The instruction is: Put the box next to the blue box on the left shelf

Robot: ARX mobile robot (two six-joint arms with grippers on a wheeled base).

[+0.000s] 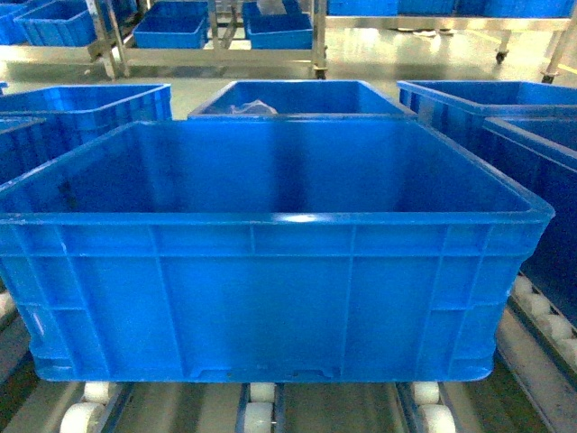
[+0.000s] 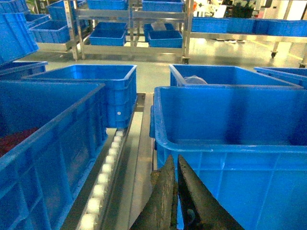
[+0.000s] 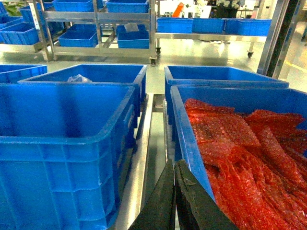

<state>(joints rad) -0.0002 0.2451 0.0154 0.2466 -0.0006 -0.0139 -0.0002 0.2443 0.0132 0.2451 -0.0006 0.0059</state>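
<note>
The box (image 1: 270, 253), a large bright-blue crate with ribbed walls and a thick rim, sits squarely on the left shelf (image 1: 257, 406), its base resting on the white roller wheels of the grey rails. Its inside is smooth and holds nothing that the head view shows. Directly behind it stands a second crate (image 1: 302, 97) with something pale and crumpled inside; what that is cannot be made out. More blue crates flank the box on both sides.

In the left wrist view the left gripper (image 2: 175, 165) hangs low beside the near left corner of the box, over the gap between it and the neighbouring left crate (image 2: 43, 143). Its dark fingers lie pressed together with nothing between them, close to the box wall but probably not touching it; the angle leaves that uncertain.

In the right wrist view the right gripper (image 3: 173, 167) sits in the gap on the box's right side, its fingers likewise closed on nothing. Just right of it stands a crate of red bags (image 3: 240, 139), filled with crinkled red plastic film.

Across the pale floor, metal racks (image 3: 100, 19) carry further blue crates.
</note>
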